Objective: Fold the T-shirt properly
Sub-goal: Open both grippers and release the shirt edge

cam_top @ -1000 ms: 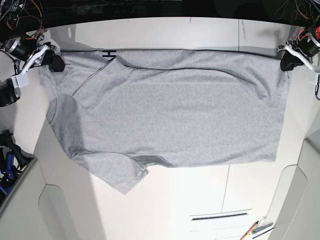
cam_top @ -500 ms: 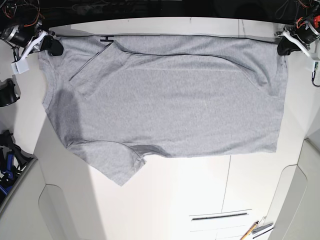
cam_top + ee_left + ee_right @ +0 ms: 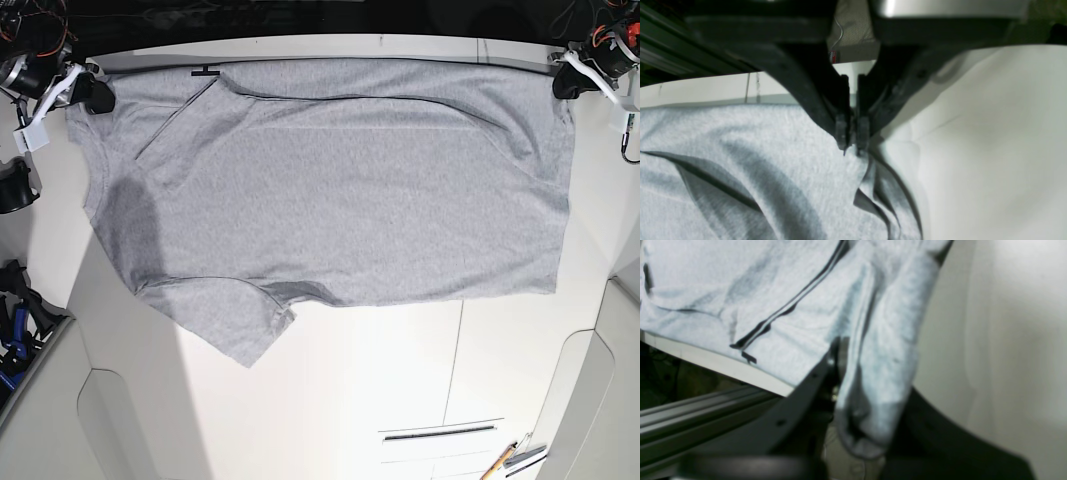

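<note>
**Risk Assessment: Shirt Held at Two Far Corners**

The T-shirt point(image 3: 330, 190) lay spread plain side up across the white table point(image 3: 400, 400), its far edge at the table's far edge. A sliver of black lettering point(image 3: 205, 71) showed at that edge, and one sleeve point(image 3: 235, 335) trailed toward the near side.

The left gripper point(image 3: 852, 146) had its jaws nearly closed, pinching a corner of cloth between the tips. The right gripper point(image 3: 836, 373) had cloth bunched over and between its fingers; it appeared clamped on the opposite corner, though the fabric hid how far the jaws stood apart.

Likely faults:
- Slip. Each hold took only a small pinch of fabric; tension across the far edge could pull a corner free.
- Uneven fold. If the two arms travelled at different rates, the fold line would skew.
- Trapped creases. The diagonal folds near the right gripper's corner could be pressed into the finished fold.
- Overhang. The far edge sat at the table's limit and could drop behind it.

The table was smooth, white and seamed into panels. A dark frame rail point(image 3: 706, 426) ran behind it. A pencil-like tool point(image 3: 497, 463) lay at the near edge.
</note>
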